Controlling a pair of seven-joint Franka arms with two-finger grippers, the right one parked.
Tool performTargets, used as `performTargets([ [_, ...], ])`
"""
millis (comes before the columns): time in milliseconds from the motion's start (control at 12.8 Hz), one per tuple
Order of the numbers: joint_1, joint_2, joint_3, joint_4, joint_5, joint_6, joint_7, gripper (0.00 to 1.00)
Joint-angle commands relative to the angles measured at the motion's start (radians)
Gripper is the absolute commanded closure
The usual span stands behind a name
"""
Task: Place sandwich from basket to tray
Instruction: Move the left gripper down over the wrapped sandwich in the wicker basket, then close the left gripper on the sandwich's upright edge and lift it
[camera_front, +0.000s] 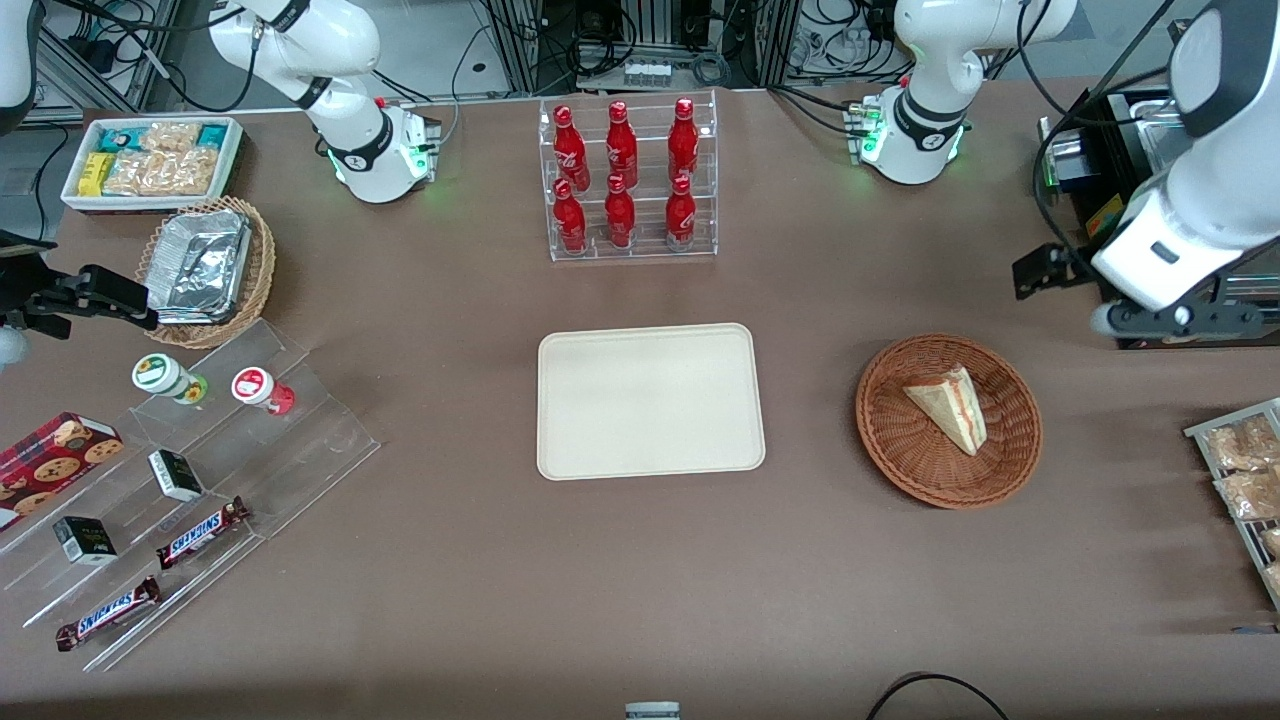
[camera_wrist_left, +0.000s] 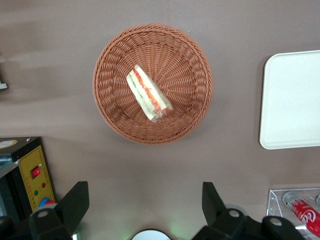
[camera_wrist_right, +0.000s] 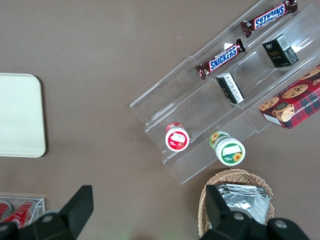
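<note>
The basket (camera_front: 905, 455) is rough woven wicker, the tray (camera_front: 650, 400) smooth and matt, the bench (camera_front: 640, 600) matt brown, and the end effector (camera_wrist_left: 142, 210) matt black plastic.

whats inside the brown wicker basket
Only the sandwich lies in the basket; the weave beneath it is covered. The open gripper hovers above the table beside the basket.

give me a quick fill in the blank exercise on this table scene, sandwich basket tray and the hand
1. The sandwich lies in the ____.
2. The tray holds ____.
3. The hand hangs above the table with its fingers ____.
4. The clear rack farther from the front camera than the tray holds ____ red bottles.

Missing words: basket; nothing; open; six
</note>
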Motion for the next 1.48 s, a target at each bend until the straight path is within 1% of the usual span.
performTargets([
  [0,0.003,0.047,-0.002,-0.043,0.008,0.087,0.014,0.0],
  [156,0.007,0.073,-0.001,-0.09,0.008,0.166,0.013,0.0],
  [546,0.013,0.173,0.014,-0.104,0.013,0.256,0.005,0.0],
  [702,0.015,0.194,0.027,-0.138,0.013,0.317,-0.006,0.0],
  [1092,0.004,0.196,0.027,-0.32,0.013,0.577,-0.212,0.0],
  [1248,0.006,0.206,0.027,-0.348,0.013,0.615,-0.333,0.0],
  [1404,0.006,0.229,0.025,-0.351,0.013,0.617,-0.458,0.0],
])
